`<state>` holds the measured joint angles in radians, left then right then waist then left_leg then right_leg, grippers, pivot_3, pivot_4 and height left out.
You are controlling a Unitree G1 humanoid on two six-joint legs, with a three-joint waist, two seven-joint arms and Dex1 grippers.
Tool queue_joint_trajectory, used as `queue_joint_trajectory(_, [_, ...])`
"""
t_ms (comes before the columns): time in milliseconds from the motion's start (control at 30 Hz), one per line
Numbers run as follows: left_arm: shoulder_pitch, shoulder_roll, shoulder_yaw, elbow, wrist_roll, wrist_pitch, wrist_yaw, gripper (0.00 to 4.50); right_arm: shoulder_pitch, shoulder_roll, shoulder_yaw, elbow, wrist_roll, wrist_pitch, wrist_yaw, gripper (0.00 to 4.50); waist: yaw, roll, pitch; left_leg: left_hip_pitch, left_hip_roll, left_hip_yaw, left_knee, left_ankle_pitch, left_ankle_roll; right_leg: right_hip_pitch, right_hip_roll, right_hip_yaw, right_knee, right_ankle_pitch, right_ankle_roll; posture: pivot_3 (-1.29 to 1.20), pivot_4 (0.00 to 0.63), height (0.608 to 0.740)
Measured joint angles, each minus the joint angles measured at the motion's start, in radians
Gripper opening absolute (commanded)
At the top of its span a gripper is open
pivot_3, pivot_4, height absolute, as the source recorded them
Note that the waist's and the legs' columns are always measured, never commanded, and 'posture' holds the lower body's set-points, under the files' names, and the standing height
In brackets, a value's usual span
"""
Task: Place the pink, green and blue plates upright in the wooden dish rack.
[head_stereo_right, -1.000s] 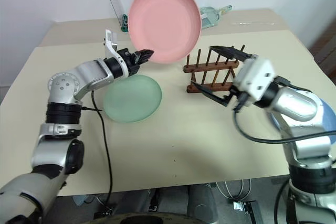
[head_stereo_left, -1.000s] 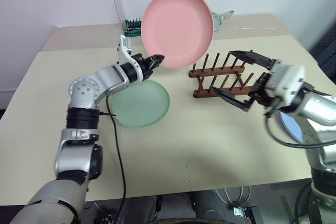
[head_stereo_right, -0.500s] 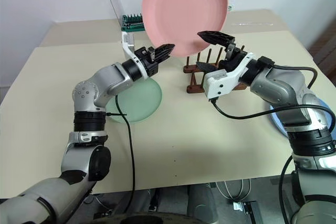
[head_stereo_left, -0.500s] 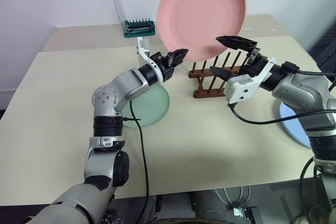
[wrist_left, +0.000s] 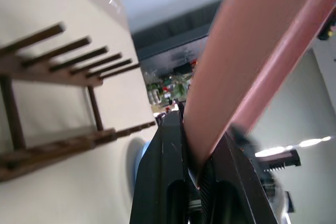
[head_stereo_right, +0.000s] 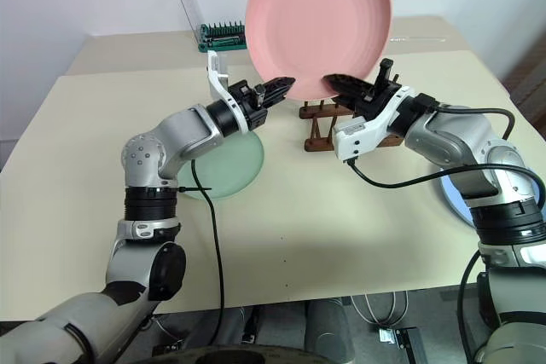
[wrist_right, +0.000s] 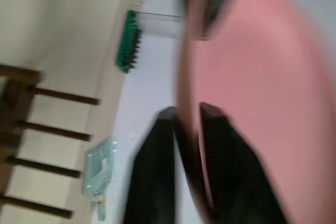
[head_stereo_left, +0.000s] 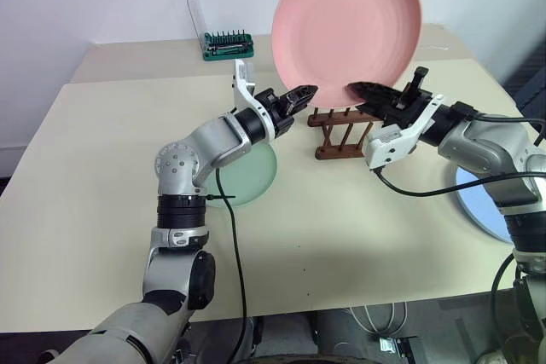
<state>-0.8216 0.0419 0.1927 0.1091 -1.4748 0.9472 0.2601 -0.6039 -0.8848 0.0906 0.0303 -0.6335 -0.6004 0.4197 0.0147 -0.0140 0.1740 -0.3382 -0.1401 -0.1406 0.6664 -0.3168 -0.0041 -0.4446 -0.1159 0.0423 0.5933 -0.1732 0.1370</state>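
Pink plate (head_stereo_left: 345, 27) upright in air, rim pinched by left gripper (head_stereo_left: 300, 95) and right gripper (head_stereo_left: 363, 89); wooden rack (head_stereo_left: 343, 132) below them, empty

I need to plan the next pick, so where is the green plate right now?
In the left eye view the green plate lies flat on the table, left of the wooden dish rack, partly hidden under the left arm.
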Motion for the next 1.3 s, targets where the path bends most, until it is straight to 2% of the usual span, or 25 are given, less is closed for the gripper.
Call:
queue_joint_trajectory(133, [-0.007,0.004,-0.039,-0.009,0.152,-0.075,-0.101,2.09,0.001,0.001,0.004,0.002,-0.003,0.004,-0.007,0.00,0.000,0.000,0.000,0.000,0.000,0.000,0.000,0.000,0.000,0.000,0.000,0.000,0.000,0.000,0.000,0.00,0.150,0.740])
queue_joint_trajectory(267, [-0.007,0.003,-0.035,0.007,0.188,-0.076,-0.166,4.25,0.001,-0.003,0.004,0.003,-0.003,0.002,-0.019,0.00,-0.001,0.000,0.000,0.000,0.000,0.000,0.000,0.000,0.000,0.000,0.000,0.000,0.000,0.000,0.000,0.00,0.150,0.740])
queue_joint_trajectory(300, [-0.007,0.003,-0.032,0.007,0.188,-0.070,-0.185,4.42,0.001,-0.005,0.004,0.003,-0.003,0.002,-0.021,0.00,-0.001,0.000,0.000,0.000,0.000,0.000,0.000,0.000,0.000,0.000,0.000,0.000,0.000,0.000,0.000,0.00,0.150,0.740])
queue_joint_trajectory(400, [-0.006,0.006,-0.011,0.004,0.160,-0.036,-0.245,4.42,0.000,-0.009,-0.001,0.022,-0.004,0.018,-0.037,0.00,-0.001,0.000,0.000,0.000,0.000,0.000,0.000,0.000,0.000,0.000,0.000,0.000,0.000,0.000,0.000,0.00,0.150,0.740])
queue_joint_trajectory(467, [-0.001,0.064,-0.033,-0.014,0.181,-0.010,-0.328,4.42,-0.008,0.000,-0.029,0.053,0.026,0.068,-0.048,0.00,-0.003,0.000,0.000,0.000,0.000,0.000,0.000,0.000,0.000,0.000,0.000,0.000,0.000,0.000,0.000,0.00,0.150,0.740])
queue_joint_trajectory(567, [-0.007,0.201,-0.100,0.018,0.339,-0.041,-0.473,4.42,-0.051,0.011,-0.090,0.077,0.114,0.149,-0.049,0.00,-0.008,0.000,0.000,0.000,0.001,0.001,-0.001,0.000,0.000,0.000,0.002,0.001,0.000,0.000,0.000,0.00,0.150,0.740])
queue_joint_trajectory(667, [-0.047,0.292,-0.108,0.126,0.468,-0.104,-0.621,4.42,-0.094,0.018,-0.140,0.077,0.228,0.212,-0.018,0.00,-0.006,0.000,0.000,0.000,0.002,0.000,-0.001,0.000,0.001,0.000,0.002,0.000,-0.002,0.000,-0.001,0.00,0.150,0.740])
queue_joint_trajectory(733, [-0.076,0.336,-0.125,0.161,0.547,-0.160,-0.720,4.42,-0.114,0.094,-0.198,0.074,0.403,0.312,0.024,0.00,-0.006,0.000,0.000,-0.001,0.003,0.000,-0.001,-0.001,0.001,0.001,0.002,0.000,-0.005,0.001,-0.001,0.00,0.150,0.740])
queue_joint_trajectory(833, [-0.085,0.391,-0.191,0.147,0.689,-0.308,-0.911,4.42,-0.161,0.196,-0.313,0.074,0.755,0.540,0.099,0.00,-0.003,0.001,0.000,-0.003,0.005,0.000,-0.002,-0.001,0.003,0.001,0.003,-0.001,-0.014,0.008,-0.002,0.00,0.150,0.740])
queue_joint_trajectory(900, [-0.048,0.393,-0.218,0.117,0.784,-0.495,-1.040,4.42,-0.193,0.200,-0.396,0.070,0.960,0.707,0.153,0.00,-0.001,0.001,0.000,-0.004,0.005,0.000,-0.002,-0.002,0.004,0.001,0.003,-0.001,-0.016,0.008,-0.002,0.00,0.150,0.740])
queue_joint_trajectory(967, [-0.014,0.408,-0.240,0.099,0.832,-0.577,-1.154,4.42,-0.200,0.193,-0.469,0.051,1.147,0.870,0.208,0.00,-0.003,0.001,0.000,-0.004,0.006,0.000,-0.003,-0.003,0.006,0.001,0.004,-0.002,-0.016,0.008,-0.002,0.00,0.150,0.740])
queue_joint_trajectory(1033, [-0.002,0.409,-0.238,0.089,0.829,-0.576,-1.224,4.42,-0.200,0.193,-0.530,0.067,1.294,1.009,0.227,0.00,-0.003,0.001,0.000,-0.004,0.007,0.001,-0.003,-0.003,0.006,0.001,0.004,-0.002,-0.016,0.008,-0.002,0.00,0.150,0.740])
queue_joint_trajectory(1200, [-0.002,0.408,-0.198,0.062,0.798,-0.530,-1.278,4.42,-0.175,0.161,-0.668,0.156,1.546,1.285,0.253,0.00,-0.003,0.002,0.000,-0.004,0.007,0.001,-0.003,-0.003,0.006,0.001,0.004,-0.002,-0.015,0.008,-0.002,0.00,0.150,0.740])
queue_joint_trajectory(1300, [-0.002,0.404,-0.196,0.062,0.794,-0.497,-1.284,4.42,-0.145,0.129,-0.695,0.166,1.635,1.402,0.284,0.00,-0.005,0.003,0.000,-0.004,0.008,0.002,-0.003,-0.003,0.006,0.001,0.005,-0.002,-0.015,0.008,-0.002,0.00,0.150,0.740])
